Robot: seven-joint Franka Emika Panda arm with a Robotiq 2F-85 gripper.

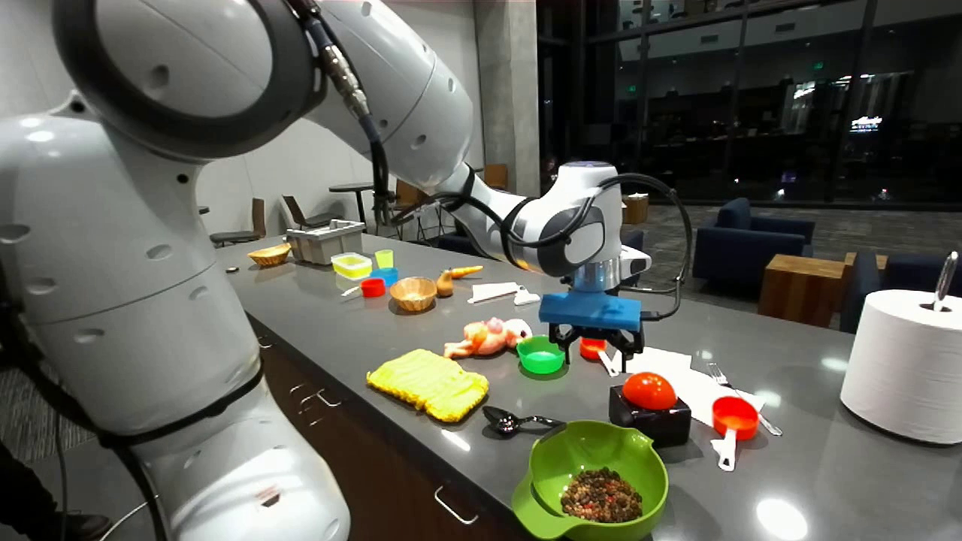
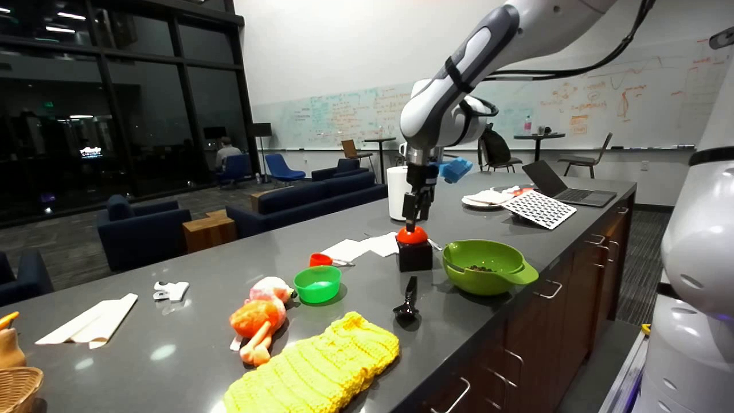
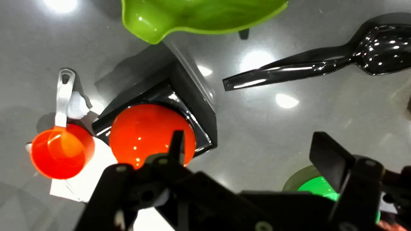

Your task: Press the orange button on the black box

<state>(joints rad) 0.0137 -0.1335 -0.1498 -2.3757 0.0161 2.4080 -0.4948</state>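
The orange button (image 1: 649, 391) is a glossy dome on the low black box (image 1: 655, 427). In an exterior view the button (image 2: 412, 236) tops the box (image 2: 416, 258), and my fingertips overlap the dome's top in the picture. In the wrist view the button (image 3: 144, 128) and box (image 3: 194, 102) lie left of centre. My gripper (image 1: 596, 362) is open and empty, above the counter beside the button. In the wrist view, the left finger of the gripper (image 3: 249, 139) overlaps the button's edge; the right finger is well apart. I cannot tell whether the fingertip touches the button.
The large green bowl (image 1: 594, 451) with peppercorns stands close to the box. A black spoon (image 2: 407, 304), small green bowl (image 1: 540, 355), red measuring cup (image 1: 736, 417), paper (image 2: 367, 246), yellow cloth (image 1: 428, 383) and paper towel roll (image 1: 906, 368) surround the area.
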